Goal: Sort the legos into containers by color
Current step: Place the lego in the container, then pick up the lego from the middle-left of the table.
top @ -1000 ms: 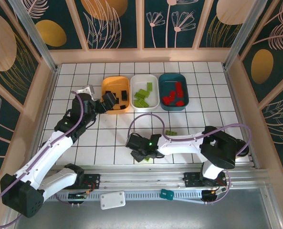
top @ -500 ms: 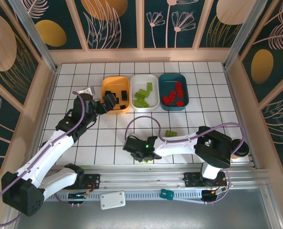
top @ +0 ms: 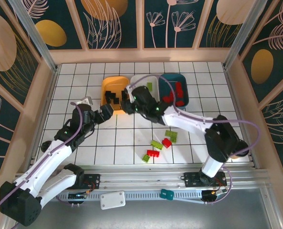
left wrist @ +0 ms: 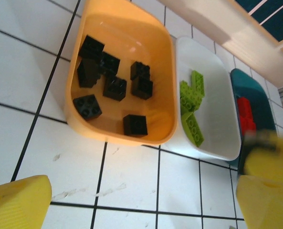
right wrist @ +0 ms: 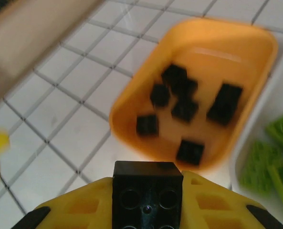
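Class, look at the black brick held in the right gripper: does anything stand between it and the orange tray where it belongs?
Nothing visible does. The black brick sits clamped in the right gripper, and the orange tray lies open just ahead of it. The open left gripper waits by the tray's near left corner, off the path.

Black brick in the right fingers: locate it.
Right wrist view, bottom centre: black brick clamped between the right fingers, close to the orange tray.
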`<state>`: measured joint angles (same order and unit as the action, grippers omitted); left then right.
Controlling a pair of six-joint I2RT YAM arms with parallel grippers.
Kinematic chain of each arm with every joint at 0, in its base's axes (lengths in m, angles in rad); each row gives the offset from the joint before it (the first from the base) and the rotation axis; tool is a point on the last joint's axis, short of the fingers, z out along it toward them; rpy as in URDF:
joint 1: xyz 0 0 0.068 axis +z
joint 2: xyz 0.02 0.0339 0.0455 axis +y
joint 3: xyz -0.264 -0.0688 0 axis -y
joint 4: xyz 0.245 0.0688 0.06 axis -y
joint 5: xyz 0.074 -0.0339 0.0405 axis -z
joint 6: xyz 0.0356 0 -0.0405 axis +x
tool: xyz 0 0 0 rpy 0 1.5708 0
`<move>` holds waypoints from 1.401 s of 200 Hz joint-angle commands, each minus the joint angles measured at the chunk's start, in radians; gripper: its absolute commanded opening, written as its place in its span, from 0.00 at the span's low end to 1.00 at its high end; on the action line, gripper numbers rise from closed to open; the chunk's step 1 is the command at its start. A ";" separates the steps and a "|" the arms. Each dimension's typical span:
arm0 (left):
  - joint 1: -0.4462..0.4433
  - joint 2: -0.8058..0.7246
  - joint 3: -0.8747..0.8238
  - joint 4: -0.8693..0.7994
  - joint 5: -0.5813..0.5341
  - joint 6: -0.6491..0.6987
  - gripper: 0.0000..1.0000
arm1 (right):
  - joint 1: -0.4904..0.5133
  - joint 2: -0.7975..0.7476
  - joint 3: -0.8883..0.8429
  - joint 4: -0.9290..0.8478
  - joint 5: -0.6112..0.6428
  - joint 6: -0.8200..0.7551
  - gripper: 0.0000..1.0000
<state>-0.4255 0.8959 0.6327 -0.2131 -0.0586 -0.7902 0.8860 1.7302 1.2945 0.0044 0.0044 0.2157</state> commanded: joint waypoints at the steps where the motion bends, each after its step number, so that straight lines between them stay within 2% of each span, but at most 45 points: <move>1: -0.001 -0.008 -0.032 0.015 0.030 -0.031 0.99 | -0.053 0.165 0.130 0.062 -0.114 0.025 0.24; 31: -0.002 -0.012 -0.061 0.042 0.085 -0.024 0.99 | -0.106 0.321 0.298 0.066 -0.177 0.087 0.32; 47: -0.014 -0.008 -0.070 0.049 0.105 -0.017 0.98 | -0.120 0.373 0.356 0.057 -0.192 0.111 0.47; 62: -0.054 0.003 -0.069 0.046 0.087 -0.012 0.98 | -0.133 0.391 0.379 0.064 -0.208 0.142 0.60; 84: -0.153 0.030 -0.056 0.044 0.029 -0.006 0.98 | -0.153 0.344 0.312 0.130 -0.223 0.191 0.65; 111: -0.292 0.077 -0.031 0.031 -0.016 0.012 0.99 | -0.184 0.206 0.118 0.227 -0.187 0.235 0.66; 129: -0.437 0.119 -0.015 0.012 -0.075 0.027 0.99 | -0.214 0.097 -0.026 0.281 -0.166 0.254 0.66; 160: -0.674 0.282 0.010 -0.004 -0.160 0.033 0.93 | -0.270 -0.071 -0.252 0.300 -0.142 0.284 0.67; 200: -0.893 0.445 0.057 0.006 -0.179 0.004 0.87 | -0.289 -0.255 -0.447 0.285 -0.103 0.272 0.67; 218: -0.951 0.532 0.101 -0.029 -0.209 -0.006 0.87 | -0.289 -0.328 -0.509 0.293 -0.103 0.282 0.67; 238: -0.973 0.605 0.135 -0.039 -0.229 -0.007 0.86 | -0.287 -0.407 -0.557 0.295 -0.095 0.293 0.67; 280: -0.974 0.699 0.168 -0.035 -0.244 -0.002 0.70 | -0.288 -0.542 -0.583 0.262 -0.088 0.288 0.67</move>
<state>-1.3964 1.5501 0.7685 -0.2142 -0.2634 -0.7853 0.5964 1.2587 0.7197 0.2623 -0.1040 0.4984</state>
